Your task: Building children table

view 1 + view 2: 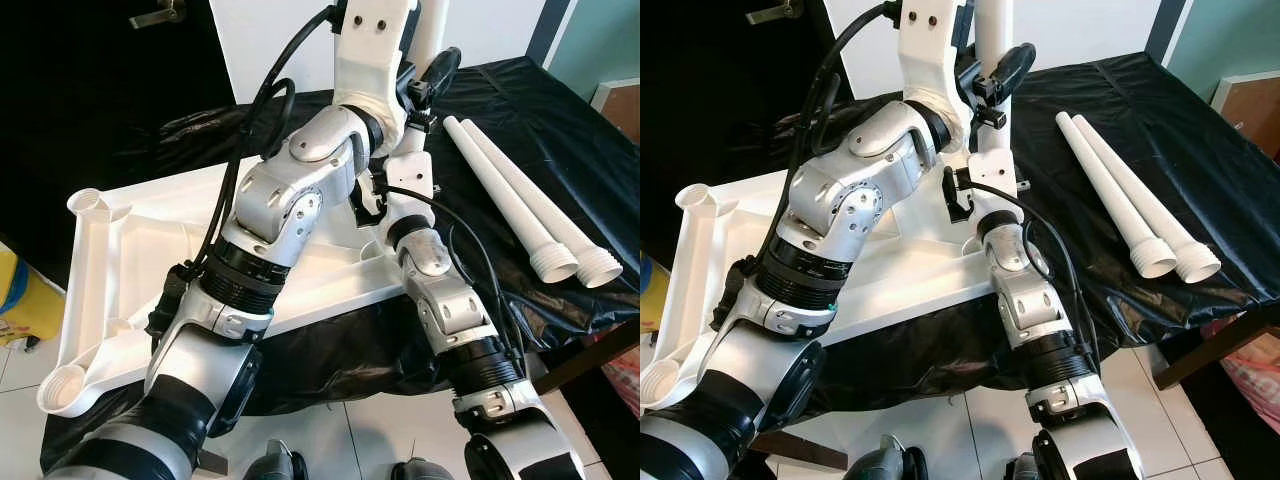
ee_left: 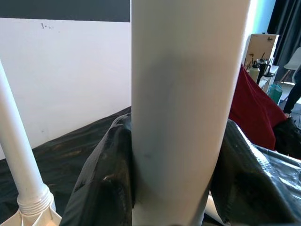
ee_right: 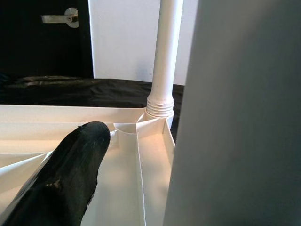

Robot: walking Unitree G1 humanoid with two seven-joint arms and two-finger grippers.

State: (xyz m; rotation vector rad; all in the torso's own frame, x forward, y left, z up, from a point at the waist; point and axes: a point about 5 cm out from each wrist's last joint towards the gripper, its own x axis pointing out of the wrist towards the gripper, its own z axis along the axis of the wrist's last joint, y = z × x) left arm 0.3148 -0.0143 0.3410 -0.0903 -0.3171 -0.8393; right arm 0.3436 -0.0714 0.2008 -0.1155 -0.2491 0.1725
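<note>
Nearest, the two silver arms cross the view and hide much of the white tabletop [image 1: 100, 300], which lies upside down on the black-draped worktop [image 1: 1200, 130], ribs and corner sockets facing up. One open socket [image 1: 62, 385] sits at about 8 o'clock at the near edge, another [image 1: 88, 203] at about 10 o'clock; the far corners are covered by the arms.

Further in, both arms reach up toward 12 o'clock, the left one to an upright white leg [image 1: 992, 40], its long axis vertical and its top cut off by the frame. The right hand [image 1: 992, 80] is lower, near the tabletop, and in the right wrist view a black fingertip [image 3: 66, 179] lies on one side of a broad pale surface too close to make out clearly, so I cannot tell whether it pinches. The left hand is at the upright leg: one black finger shows beside it; its wrist view has a thick white tube [image 2: 183, 108] running straight up the middle, and whether its fingers touch it cannot be seen, so I cannot tell its state.

A second leg [image 3: 164, 56] already stands threaded in a far corner socket.

At 2 o'clock, two spare legs [image 1: 520, 195] lie side by side, touching, on the black cloth, threaded ends toward 4 o'clock.
</note>
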